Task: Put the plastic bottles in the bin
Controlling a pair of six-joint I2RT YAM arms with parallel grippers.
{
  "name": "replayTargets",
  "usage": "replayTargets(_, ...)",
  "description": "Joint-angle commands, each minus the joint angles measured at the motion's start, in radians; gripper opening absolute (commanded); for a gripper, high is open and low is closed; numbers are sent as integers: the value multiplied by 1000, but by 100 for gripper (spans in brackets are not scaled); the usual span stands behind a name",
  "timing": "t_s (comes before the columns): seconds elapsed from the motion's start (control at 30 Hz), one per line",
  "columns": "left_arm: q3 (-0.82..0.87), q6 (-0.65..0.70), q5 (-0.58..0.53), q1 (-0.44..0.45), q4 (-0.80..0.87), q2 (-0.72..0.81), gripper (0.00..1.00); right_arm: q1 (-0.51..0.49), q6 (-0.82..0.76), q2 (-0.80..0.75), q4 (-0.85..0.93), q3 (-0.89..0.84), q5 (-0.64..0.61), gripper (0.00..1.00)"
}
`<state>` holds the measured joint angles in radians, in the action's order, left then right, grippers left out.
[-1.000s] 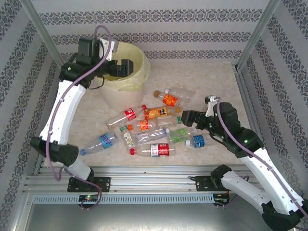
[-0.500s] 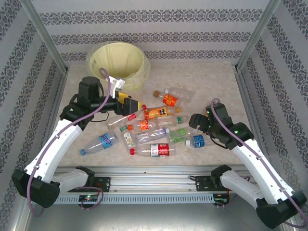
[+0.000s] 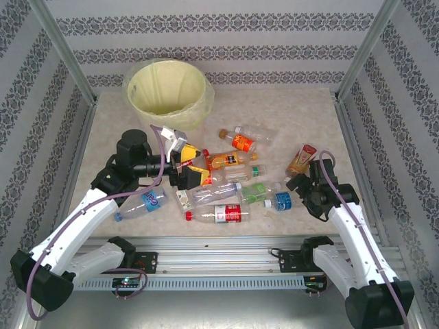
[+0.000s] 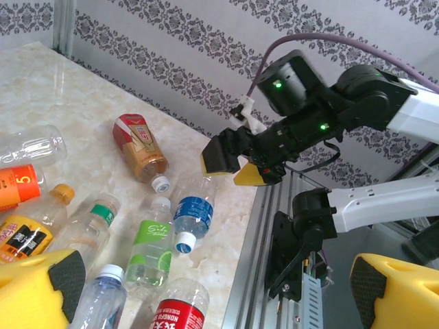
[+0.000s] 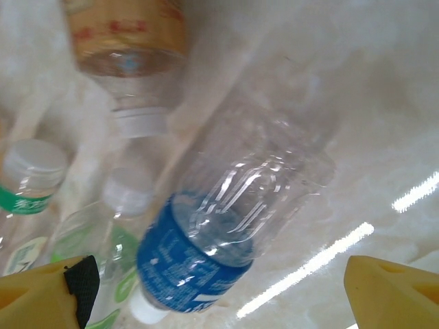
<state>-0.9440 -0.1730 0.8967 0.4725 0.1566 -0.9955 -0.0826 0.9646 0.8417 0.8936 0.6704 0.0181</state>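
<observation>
My left gripper (image 3: 195,166) hangs spread wide over the plastic bottles (image 3: 219,192) heaped mid-table. My right gripper (image 5: 226,288) is also spread, over a blue-labelled bottle (image 5: 230,219), pinching nothing. I see the bin (image 3: 203,103) standing at the back, left of centre.

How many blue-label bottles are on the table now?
2. One blue-label bottle lies at the pile's left edge; the other blue-label bottle, by the right end effector. More may hide beneath the left end effector.
</observation>
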Motion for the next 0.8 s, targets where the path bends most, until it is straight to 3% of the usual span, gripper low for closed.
replayTargets(0.0,7,59,-3,40,-34,13,100,29,60,1,-54,-44,36,91)
replayTargets(0.77,-21,154,-132,173,120,-44,100,95,125,130,-317,-195,19,88)
